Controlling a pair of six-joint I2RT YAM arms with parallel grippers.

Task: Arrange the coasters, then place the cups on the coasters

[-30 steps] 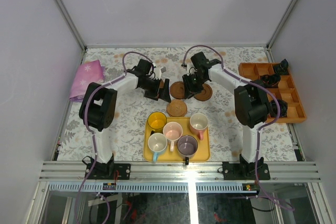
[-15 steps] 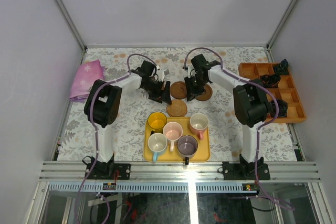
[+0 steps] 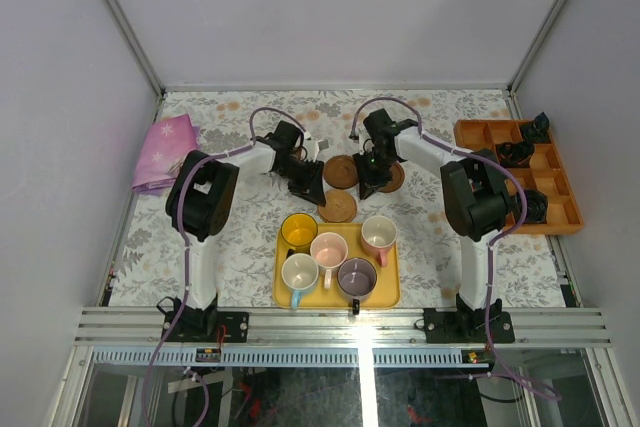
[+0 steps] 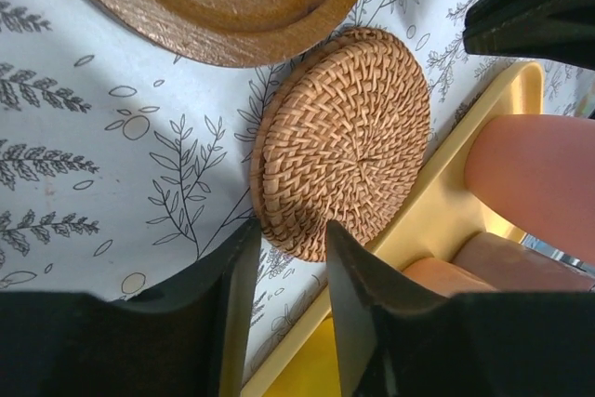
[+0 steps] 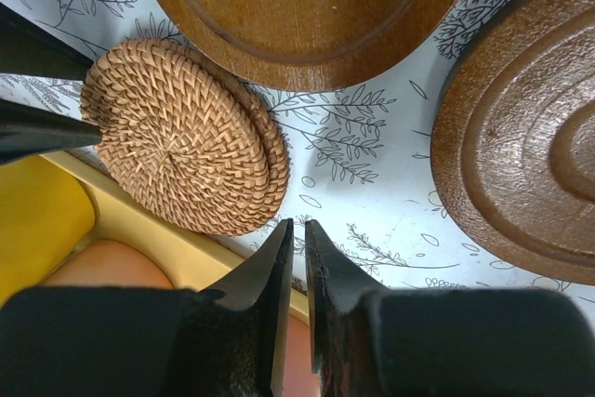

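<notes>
A woven round coaster [image 3: 337,206] lies just behind the yellow tray [image 3: 388,292]. Two wooden coasters [image 3: 340,169] [image 3: 392,178] lie behind it. My left gripper [image 3: 310,185] hovers at the woven coaster's [image 4: 344,141] left edge. Its jaws [image 4: 290,239] are open, with the coaster's rim showing between the tips. My right gripper [image 3: 372,182] is low between the woven coaster [image 5: 181,137] and the dark wooden coaster [image 5: 530,155]. Its jaws [image 5: 296,230] are shut to a slit, with nothing between them. Amber [image 3: 298,231], pale pink [image 3: 328,248], salmon [image 3: 379,234], purple [image 3: 357,275] and white [image 3: 299,271] cups stand in the tray.
A pink cloth [image 3: 165,150] lies at the far left. An orange compartment tray [image 3: 520,177] with small black parts stands at the right edge. The two grippers are close together over the coasters.
Both grippers have moved down toward the woven coaster. The left jaws have narrowed from wide open. The right jaws have closed further.
</notes>
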